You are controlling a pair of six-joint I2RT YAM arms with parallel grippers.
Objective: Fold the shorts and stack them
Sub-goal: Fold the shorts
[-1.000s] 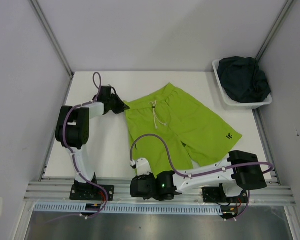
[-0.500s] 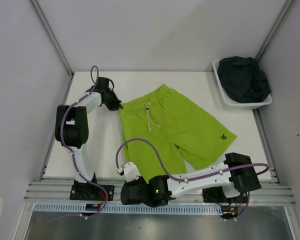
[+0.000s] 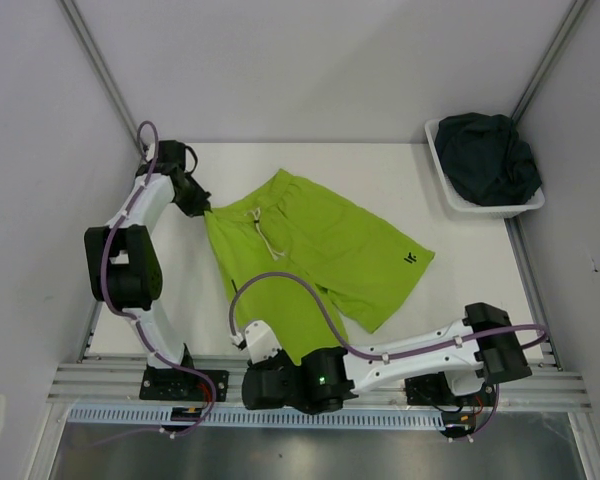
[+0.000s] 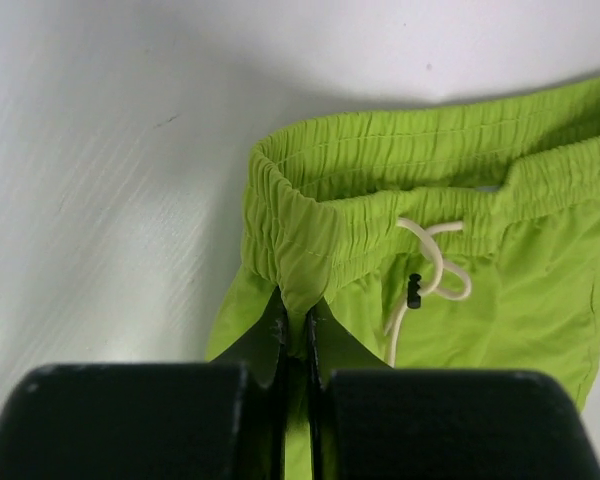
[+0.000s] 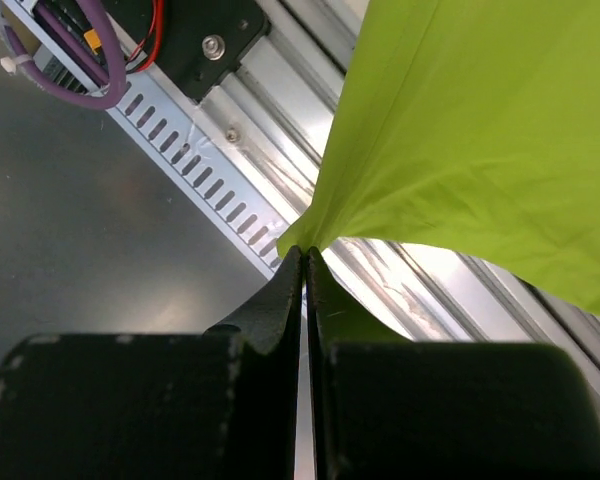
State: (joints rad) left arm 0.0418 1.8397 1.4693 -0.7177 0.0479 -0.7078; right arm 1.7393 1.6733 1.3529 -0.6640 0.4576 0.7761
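The lime green shorts (image 3: 310,255) lie spread on the white table, waistband to the far left, a white drawstring (image 4: 428,270) on the front. My left gripper (image 3: 206,208) is shut on the waistband corner (image 4: 298,290) at the far left. My right gripper (image 3: 278,362) is shut on the hem corner of a leg (image 5: 305,242) over the near rail, lifting that corner. The dark navy-teal shorts (image 3: 485,157) lie bunched in the white basket (image 3: 450,200) at the far right.
The aluminium rail (image 3: 380,385) with both arm bases runs along the near edge. White walls close in the table on the left, right and far sides. Purple cables loop from both arms.
Both grippers have moved left, dragging the green shorts left across the table. The left arm has swung toward the far left corner.
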